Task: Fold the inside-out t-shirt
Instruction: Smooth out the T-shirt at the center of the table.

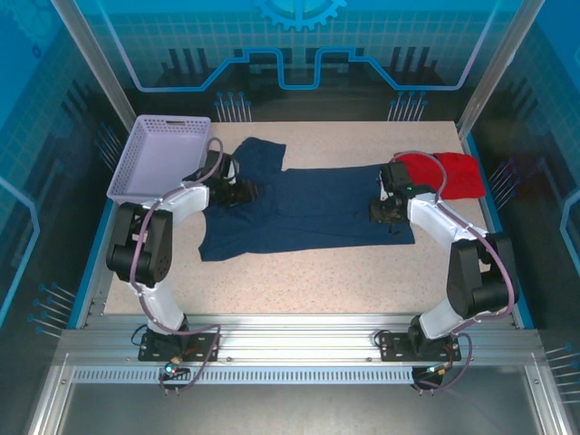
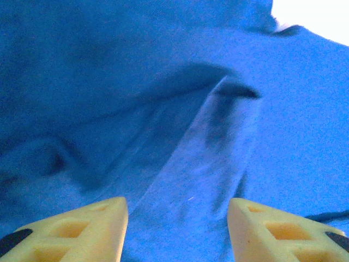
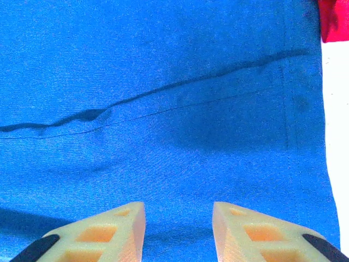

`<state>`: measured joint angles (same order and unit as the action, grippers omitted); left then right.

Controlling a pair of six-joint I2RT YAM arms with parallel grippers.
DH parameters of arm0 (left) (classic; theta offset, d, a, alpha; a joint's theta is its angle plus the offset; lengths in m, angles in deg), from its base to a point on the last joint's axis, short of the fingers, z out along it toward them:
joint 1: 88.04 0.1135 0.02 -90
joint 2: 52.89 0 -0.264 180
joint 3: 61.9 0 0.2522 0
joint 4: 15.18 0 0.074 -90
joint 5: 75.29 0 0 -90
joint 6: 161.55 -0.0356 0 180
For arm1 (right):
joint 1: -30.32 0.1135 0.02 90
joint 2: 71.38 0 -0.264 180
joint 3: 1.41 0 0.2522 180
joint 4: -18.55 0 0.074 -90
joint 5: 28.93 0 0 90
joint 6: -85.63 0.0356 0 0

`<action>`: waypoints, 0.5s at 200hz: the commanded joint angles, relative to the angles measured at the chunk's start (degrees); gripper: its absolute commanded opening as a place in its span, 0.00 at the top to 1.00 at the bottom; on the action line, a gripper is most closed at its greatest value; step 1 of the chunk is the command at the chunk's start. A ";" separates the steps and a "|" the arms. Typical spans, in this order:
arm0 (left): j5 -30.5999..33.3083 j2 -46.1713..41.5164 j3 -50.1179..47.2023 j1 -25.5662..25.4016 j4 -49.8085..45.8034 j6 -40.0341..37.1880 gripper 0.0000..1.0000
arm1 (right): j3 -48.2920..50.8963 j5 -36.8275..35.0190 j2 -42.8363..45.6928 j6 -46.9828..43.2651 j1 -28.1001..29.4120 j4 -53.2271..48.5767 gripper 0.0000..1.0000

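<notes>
The inside-out t-shirt point(image 1: 313, 208), dark navy, lies spread flat across the middle of the table, with one sleeve point(image 1: 258, 154) pointing to the far side. My left gripper point(image 1: 237, 192) is low over its left part. In the left wrist view the left gripper point(image 2: 177, 204) is open, and a raised fold of the t-shirt point(image 2: 212, 147) runs between the fingers without being pinched. My right gripper point(image 1: 388, 213) is over the shirt's right end. In the right wrist view the right gripper point(image 3: 178, 210) is open above flat cloth point(image 3: 163, 136), near a stitched hem point(image 3: 289, 98).
A lavender basket point(image 1: 159, 159) stands at the back left, close to the left arm. A red folded garment point(image 1: 444, 174) lies at the back right, just beyond the shirt's edge, and its corner point(image 3: 334, 19) shows in the right wrist view. Bare tabletop point(image 1: 308, 281) runs along the near side.
</notes>
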<state>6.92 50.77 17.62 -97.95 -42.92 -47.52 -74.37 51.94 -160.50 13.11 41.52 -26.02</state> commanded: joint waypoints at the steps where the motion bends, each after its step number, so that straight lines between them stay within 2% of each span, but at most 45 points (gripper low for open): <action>1: 0.57 0.53 -1.66 0.23 -0.45 -0.79 0.47 | -0.93 0.67 -0.78 -0.19 -0.05 0.30 0.62; 64: 9.69 7.13 4.86 0.22 -5.12 -5.57 0.45 | -0.03 0.11 -0.02 -0.33 0.05 0.16 0.62; 100: 10.54 9.67 7.52 0.24 -5.72 -5.66 0.59 | -0.17 -0.02 -0.08 -0.34 0.13 0.13 0.62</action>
<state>15.18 58.64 22.49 -97.80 -46.63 -51.52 -74.37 52.40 -160.65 13.13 41.52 -25.98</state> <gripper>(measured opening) 0.459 0.383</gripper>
